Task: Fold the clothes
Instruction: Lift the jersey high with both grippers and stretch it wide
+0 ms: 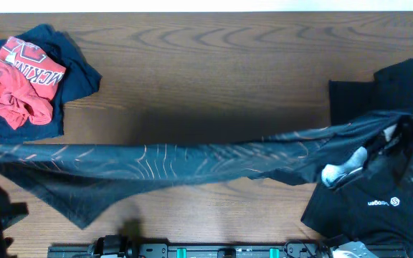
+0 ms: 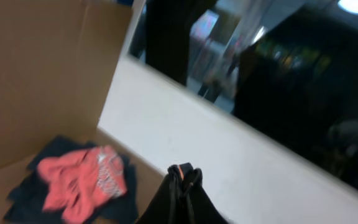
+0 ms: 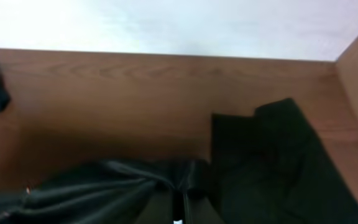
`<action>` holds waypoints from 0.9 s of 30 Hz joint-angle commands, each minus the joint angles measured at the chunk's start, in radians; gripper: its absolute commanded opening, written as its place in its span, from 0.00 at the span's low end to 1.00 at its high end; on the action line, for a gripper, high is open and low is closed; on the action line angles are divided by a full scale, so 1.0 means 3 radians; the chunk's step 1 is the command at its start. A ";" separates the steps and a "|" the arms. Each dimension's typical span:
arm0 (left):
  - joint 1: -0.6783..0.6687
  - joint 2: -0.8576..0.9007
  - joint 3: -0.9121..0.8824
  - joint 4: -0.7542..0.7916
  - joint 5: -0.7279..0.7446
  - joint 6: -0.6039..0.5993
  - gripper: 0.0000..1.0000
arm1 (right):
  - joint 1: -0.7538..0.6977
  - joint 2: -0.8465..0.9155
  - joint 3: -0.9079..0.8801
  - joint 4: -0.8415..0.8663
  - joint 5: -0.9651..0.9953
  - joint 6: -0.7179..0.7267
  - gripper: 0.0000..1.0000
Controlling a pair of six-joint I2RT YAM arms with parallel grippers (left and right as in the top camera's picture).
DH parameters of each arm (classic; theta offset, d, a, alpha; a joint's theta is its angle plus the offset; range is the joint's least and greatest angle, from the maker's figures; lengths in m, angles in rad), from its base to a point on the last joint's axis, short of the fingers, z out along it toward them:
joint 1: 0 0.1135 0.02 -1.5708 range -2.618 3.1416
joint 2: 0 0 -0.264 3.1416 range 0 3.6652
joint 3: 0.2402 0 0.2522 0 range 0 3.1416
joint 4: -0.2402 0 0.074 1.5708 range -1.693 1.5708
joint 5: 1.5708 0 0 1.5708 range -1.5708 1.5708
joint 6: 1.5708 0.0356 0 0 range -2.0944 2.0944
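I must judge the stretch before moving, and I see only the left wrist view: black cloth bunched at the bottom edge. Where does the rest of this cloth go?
Observer: Overhead, the black jersey runs as one long taut band across the table, from the left edge to the right side.
Operator: Is its far end held?
Observer: Yes. In the right wrist view the right tool is shut on gathered jersey cloth.
Operator: Does anything lie near that end?
Observer: Another black garment lies flat at the table's right, just behind the jersey's end.
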 commanded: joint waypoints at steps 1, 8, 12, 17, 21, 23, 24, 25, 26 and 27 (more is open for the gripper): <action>-0.0001 0.0271 -0.0100 -0.0156 -0.0014 -0.0122 0.06 | -0.0029 0.0193 -0.0080 -0.0008 -0.0318 0.0226 0.01; -0.0001 0.0946 -0.0127 -0.0403 0.0493 -0.0165 0.06 | -0.0031 0.0839 -0.0108 0.0009 -0.0599 0.0231 0.01; -0.0001 0.1389 -0.0127 -0.0188 0.0604 -0.0164 0.06 | -0.0042 0.1314 -0.0108 0.0357 -0.0600 -0.0011 0.01; -0.0001 0.1916 -0.0127 0.0446 0.0640 -0.0164 0.06 | -0.0144 0.1706 -0.0095 0.1283 -0.0379 -0.0154 0.01; -0.0001 0.2218 -0.0046 0.0954 0.0698 -0.0168 0.06 | -0.0249 0.1770 -0.0090 0.2178 -0.0039 -0.0173 0.01; -0.0001 0.2277 0.0028 0.1132 0.0680 -0.0167 0.06 | -0.0285 0.1746 -0.0024 0.2497 0.0038 -0.0175 0.01; -0.0001 0.2279 0.0056 0.1249 0.0651 -0.0165 0.06 | -0.0299 0.1726 0.0034 0.2641 0.0103 -0.0182 0.01; -0.0001 0.2269 0.0084 0.1354 0.0621 -0.0165 0.06 | -0.0305 0.1705 0.0106 0.2763 0.0150 -0.0253 0.01; -0.0001 0.2256 0.0114 0.1437 0.0573 -0.0165 0.06 | -0.0306 0.1689 0.0174 0.2832 0.0188 -0.0304 0.01; -0.0001 0.2239 0.0155 0.1500 0.0528 -0.0164 0.06 | -0.0306 0.1676 0.0247 0.2898 0.0209 -0.0373 0.01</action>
